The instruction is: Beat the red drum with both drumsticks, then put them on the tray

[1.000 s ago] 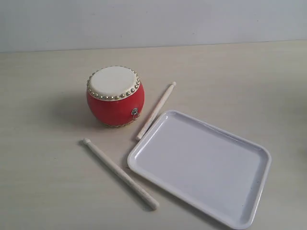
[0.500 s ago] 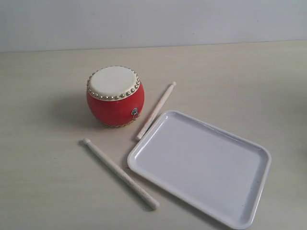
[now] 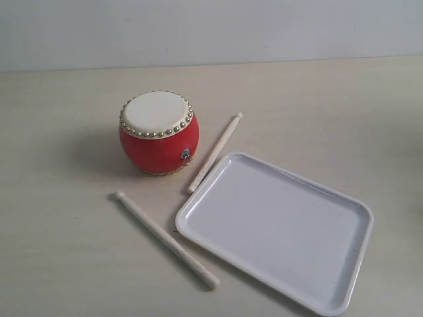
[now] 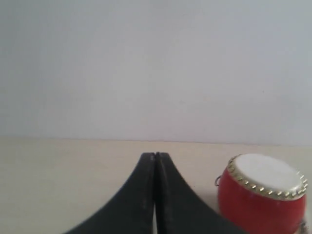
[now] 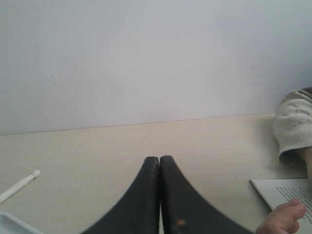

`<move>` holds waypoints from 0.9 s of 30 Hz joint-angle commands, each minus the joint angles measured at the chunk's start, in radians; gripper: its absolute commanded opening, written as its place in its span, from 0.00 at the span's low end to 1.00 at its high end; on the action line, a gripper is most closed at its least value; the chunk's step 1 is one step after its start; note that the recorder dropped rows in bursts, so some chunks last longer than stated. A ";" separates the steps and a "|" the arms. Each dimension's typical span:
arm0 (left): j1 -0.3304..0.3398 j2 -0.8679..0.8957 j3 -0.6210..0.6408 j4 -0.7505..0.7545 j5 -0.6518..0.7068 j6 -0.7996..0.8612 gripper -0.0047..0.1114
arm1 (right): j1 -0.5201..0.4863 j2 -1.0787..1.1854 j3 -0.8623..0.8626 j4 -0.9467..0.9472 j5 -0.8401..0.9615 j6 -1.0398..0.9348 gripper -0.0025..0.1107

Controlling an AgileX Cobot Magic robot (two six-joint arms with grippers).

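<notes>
Lying on the pale wooden table [image 3: 66, 251], a small round red drum with a cream top [image 3: 158, 132], two pale wooden drumsticks and a shiny white plastic tray [image 3: 277, 224] are being shown together by the exterior view alone. One drumstick [image 3: 215, 152] is being seen between the drum and the tray, just beside both. The other drumstick [image 3: 164, 239] is being seen in front of the drum, its thick end near a tray corner.

The grippers are being shown by the wrist views alone. The black left gripper [image 4: 155, 155] is being pressed together, with nothing being held; the drum is being seen near it, not touching. The black right gripper [image 5: 159, 158] is being pressed together too, with nothing being gripped; one drumstick's round tip and a tray corner are being seen well apart from it. A pale knitted sleeve [image 5: 295, 126], a person's fingers [image 5: 287, 214] and a printed page [image 5: 287, 192] are being caught by the right wrist view only.
</notes>
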 commanded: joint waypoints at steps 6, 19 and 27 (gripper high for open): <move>0.002 -0.005 0.004 -0.251 -0.077 -0.196 0.04 | -0.005 -0.006 0.005 0.000 -0.004 -0.003 0.02; 0.000 0.152 -0.029 -0.261 -0.127 -0.505 0.04 | -0.005 -0.006 0.005 0.000 -0.004 -0.003 0.02; 0.000 0.206 -0.056 -0.070 -0.139 -0.496 0.04 | -0.005 -0.006 0.005 0.000 -0.004 -0.003 0.02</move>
